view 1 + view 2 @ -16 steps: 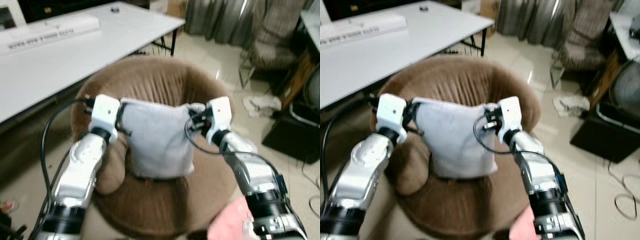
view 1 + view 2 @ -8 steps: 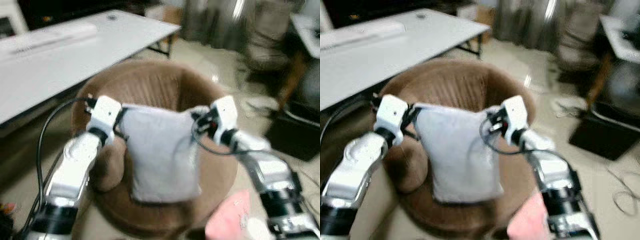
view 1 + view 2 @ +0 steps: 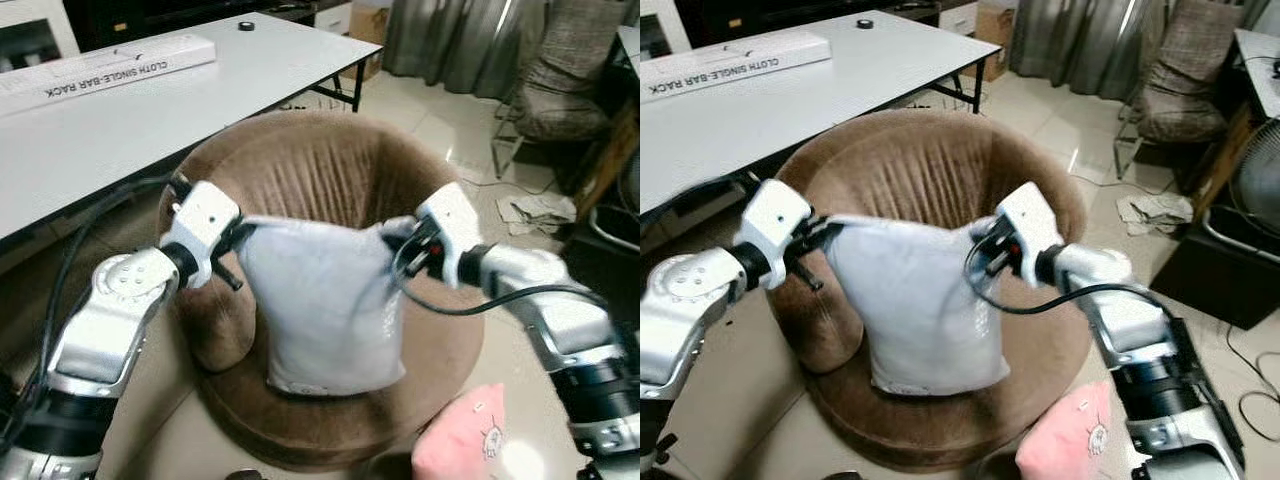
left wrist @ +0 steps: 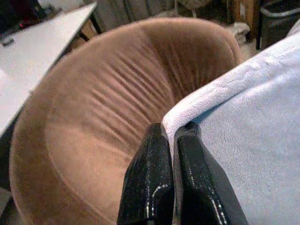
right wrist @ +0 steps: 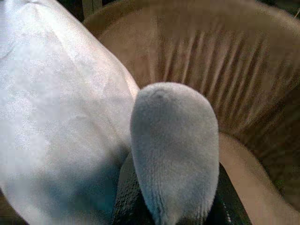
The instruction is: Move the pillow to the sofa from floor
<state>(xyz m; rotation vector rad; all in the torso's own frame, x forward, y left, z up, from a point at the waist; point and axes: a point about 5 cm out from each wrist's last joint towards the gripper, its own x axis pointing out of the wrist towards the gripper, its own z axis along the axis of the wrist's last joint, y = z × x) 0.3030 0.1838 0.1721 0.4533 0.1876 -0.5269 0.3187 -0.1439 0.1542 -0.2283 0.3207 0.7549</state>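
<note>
A pale grey pillow (image 3: 325, 305) hangs upright over the seat of a round brown sofa chair (image 3: 300, 165), its lower edge at the seat cushion. My left gripper (image 3: 243, 232) is shut on the pillow's top left corner; in the left wrist view its black fingers (image 4: 161, 180) pinch the pillow's edge (image 4: 225, 89). My right gripper (image 3: 400, 245) is shut on the top right corner, and that bunched corner (image 5: 176, 150) bulges over its fingers in the right wrist view. The pillow's top edge is stretched between the two grippers.
A white table (image 3: 130, 110) with a long white box (image 3: 105, 62) stands at the left behind the chair. A pink pillow (image 3: 465, 445) lies on the tiled floor at the front right. A fabric chair (image 3: 570, 95), crumpled paper (image 3: 535, 210) and cables lie at the right.
Both grippers have moved the pillow at about the same height, and its bottom edge now reaches the chair's seat. The camera has steadied and tilted, so the view is sharper.
</note>
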